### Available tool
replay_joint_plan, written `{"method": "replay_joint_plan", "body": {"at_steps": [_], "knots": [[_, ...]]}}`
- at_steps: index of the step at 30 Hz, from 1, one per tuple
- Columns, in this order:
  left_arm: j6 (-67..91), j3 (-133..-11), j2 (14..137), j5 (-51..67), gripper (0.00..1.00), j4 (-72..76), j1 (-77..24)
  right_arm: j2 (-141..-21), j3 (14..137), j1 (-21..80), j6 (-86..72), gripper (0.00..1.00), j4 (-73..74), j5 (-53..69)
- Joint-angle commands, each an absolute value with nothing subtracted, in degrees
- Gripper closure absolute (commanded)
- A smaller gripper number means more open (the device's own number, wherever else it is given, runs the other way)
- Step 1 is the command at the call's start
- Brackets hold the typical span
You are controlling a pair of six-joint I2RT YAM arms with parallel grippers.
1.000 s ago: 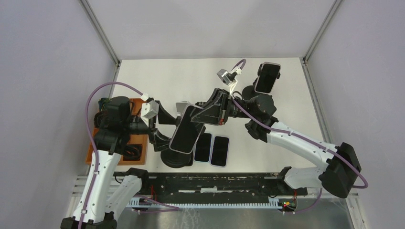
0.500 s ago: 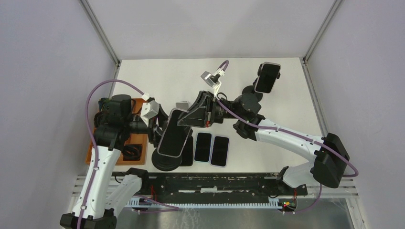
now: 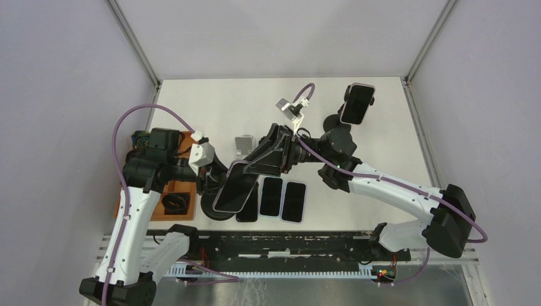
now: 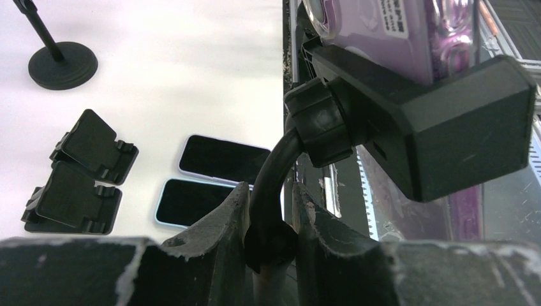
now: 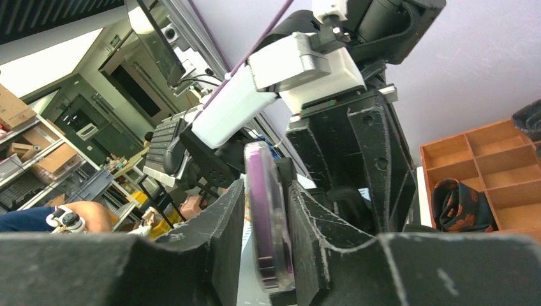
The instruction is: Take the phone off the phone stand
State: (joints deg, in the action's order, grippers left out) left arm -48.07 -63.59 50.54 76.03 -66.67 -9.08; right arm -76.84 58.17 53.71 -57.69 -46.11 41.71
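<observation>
A phone [image 3: 231, 189] in a purple case sits tilted in the clamp of a black phone stand [image 3: 214, 210] near the table's front left. In the left wrist view its purple back [image 4: 389, 32] rests in the clamp [image 4: 446, 121]. My left gripper [image 4: 269, 191] is shut on the stand's curved neck [image 4: 275, 162], low by the joint. My right gripper [image 5: 265, 188] straddles the phone's [image 5: 263, 210] upper edge. Its fingers stand slightly apart, and a gap shows on the left side of the case. From above, the right gripper [image 3: 247, 167] sits at the phone's top end.
A second phone [image 3: 356, 103] stands on another stand at the back right. Three dark phones [image 3: 271, 196] lie flat beside the stand base. An orange tray [image 3: 185, 189] is at the left. Two small folded stands [image 4: 94, 146] lie on the table.
The stand and phone have shifted left. My left gripper has closed on the stand's neck. My right gripper's fingers have loosened around the phone.
</observation>
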Motion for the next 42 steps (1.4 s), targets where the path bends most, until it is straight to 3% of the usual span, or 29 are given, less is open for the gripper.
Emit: {"method": "replay_joint_plan", "body": {"at_steps": [1,8,12,26,33,42], "knots": [[-51.35,-68.12,50.31,80.22,0.91,-67.29,-9.05,-73.42,55.39,53.55,-58.3,0.58,-51.49,40.67],[-51.37,-70.04,51.36,80.33,0.97,-67.28,-9.05,-71.82,50.55,54.45,-59.61,0.48,-56.0,42.09],[-51.25,-69.75,51.67,80.33,0.97,-67.25,-9.05,-72.22,51.25,55.93,-58.42,0.48,-56.58,42.05],[-50.45,-65.73,48.8,78.23,0.98,-67.31,-9.05,-79.99,58.28,58.35,-58.07,0.66,-57.5,42.7],[-55.77,-64.77,48.71,73.74,0.98,-72.59,-9.05,-79.6,60.68,58.18,-53.64,1.0,-53.21,44.44],[-68.42,-62.32,48.12,67.28,0.98,-79.65,-9.08,-76.77,64.17,53.79,-50.09,1.0,-52.36,41.85]]}}
